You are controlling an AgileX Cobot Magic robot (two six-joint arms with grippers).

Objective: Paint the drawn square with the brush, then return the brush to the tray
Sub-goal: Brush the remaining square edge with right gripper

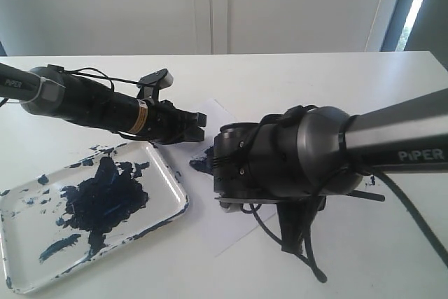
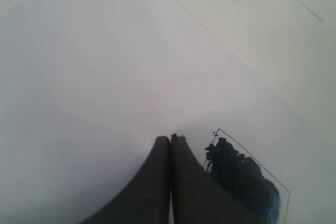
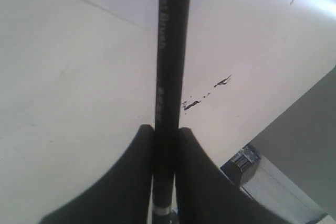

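The drawn square (image 2: 247,182) sits on the white paper sheet (image 2: 105,77) mid-worktop (image 1: 315,82), mostly filled with dark blue paint (a thin strip inside the outline is bare). In the exterior view, the left arm's jaws hang at its 12 o'clock, pressed together and empty. The right arm's jaws, at 3 o'clock, are clamped on the brush (image 3: 170,66). The blue-smeared tray (image 1: 28,243) lies at 8 o'clock.
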